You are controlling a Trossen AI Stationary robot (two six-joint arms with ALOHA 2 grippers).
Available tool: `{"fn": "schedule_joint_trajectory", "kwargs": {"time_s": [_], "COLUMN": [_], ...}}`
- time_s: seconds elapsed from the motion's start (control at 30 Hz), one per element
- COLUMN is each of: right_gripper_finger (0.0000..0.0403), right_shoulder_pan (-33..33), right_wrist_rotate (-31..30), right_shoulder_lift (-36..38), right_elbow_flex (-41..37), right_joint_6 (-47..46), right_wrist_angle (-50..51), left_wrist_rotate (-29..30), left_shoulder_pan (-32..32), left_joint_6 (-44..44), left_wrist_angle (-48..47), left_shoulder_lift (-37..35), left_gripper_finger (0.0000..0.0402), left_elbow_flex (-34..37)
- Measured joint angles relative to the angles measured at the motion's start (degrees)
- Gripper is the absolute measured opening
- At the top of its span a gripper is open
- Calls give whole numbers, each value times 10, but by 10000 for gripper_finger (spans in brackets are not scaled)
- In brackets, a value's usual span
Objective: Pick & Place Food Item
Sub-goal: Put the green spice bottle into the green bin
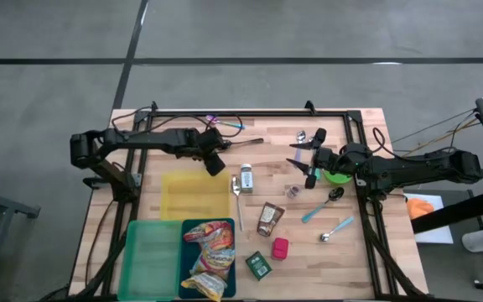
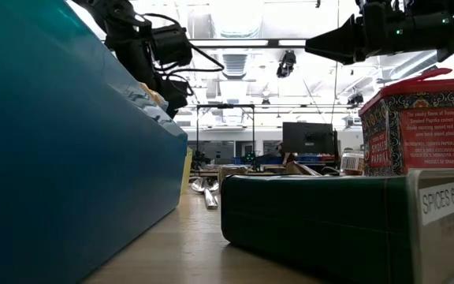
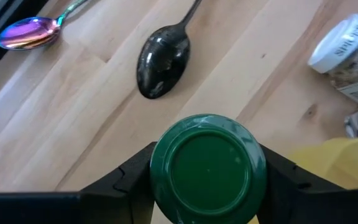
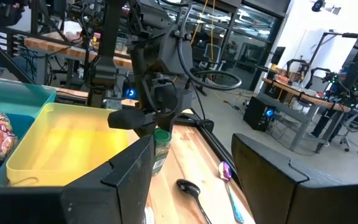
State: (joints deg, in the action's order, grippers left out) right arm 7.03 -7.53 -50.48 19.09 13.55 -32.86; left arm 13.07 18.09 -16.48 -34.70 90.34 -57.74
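My left end effector [image 3: 207, 186] is pinching a green-lidded spice jar [image 3: 207, 167], one dark finger [image 3: 132, 177] pressed to each side of the lid, and it holds the jar clear above the table [image 1: 342, 260]. From my right wrist view the jar [image 4: 160, 149] hangs upright under that end effector, just beside the rim of the yellow tray [image 4: 61, 146]. The left wrist view adds what the overhead cannot: directly ahead of the fingers lies a black spoon [image 3: 161, 61], with an iridescent spoon [image 3: 30, 31] farther out and a white-capped jar [image 3: 347, 53] lying on its side off to one flank. My right end effector [image 1: 302, 164] waits with its fingers spread and nothing between them, close to a green bowl [image 1: 337, 176]. The high view shows the teal bin [image 1: 187, 268] with its snack bags [image 1: 210, 256]. The low view gives just the bin's wall, a dark green tin [image 2: 329, 221] and a red spice tin [image 2: 428, 126].
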Motion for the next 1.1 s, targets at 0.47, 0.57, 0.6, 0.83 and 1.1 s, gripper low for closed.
{"fn": "schedule_joint_trajectory", "kwargs": {"time_s": [0.47, 0.57, 0.6, 0.83, 1.1], "right_gripper_finger": [215, 215, 215, 215, 215], "right_shoulder_pan": [0, 0, 0, 0, 0], "right_wrist_rotate": [0, 0, 0, 0, 0], "right_shoulder_lift": [0, 0, 0, 0, 0], "right_elbow_flex": [0, 0, 0, 0, 0], "right_joint_6": [0, 0, 0, 0, 0], "right_wrist_angle": [0, 0, 0, 0, 0], "left_wrist_rotate": [-18, -22, -22, 21, 53], "left_shoulder_pan": [-6, -13, -16, -54, -126], "left_joint_6": [-16, -33, -40, -112, -250], "left_wrist_angle": [11, -2, -8, -64, -188], "left_shoulder_lift": [-68, -95, -105, -167, -226], "left_gripper_finger": [196, 196, 196, 196, 196], "left_elbow_flex": [0, 0, 0, 0, -1]}}
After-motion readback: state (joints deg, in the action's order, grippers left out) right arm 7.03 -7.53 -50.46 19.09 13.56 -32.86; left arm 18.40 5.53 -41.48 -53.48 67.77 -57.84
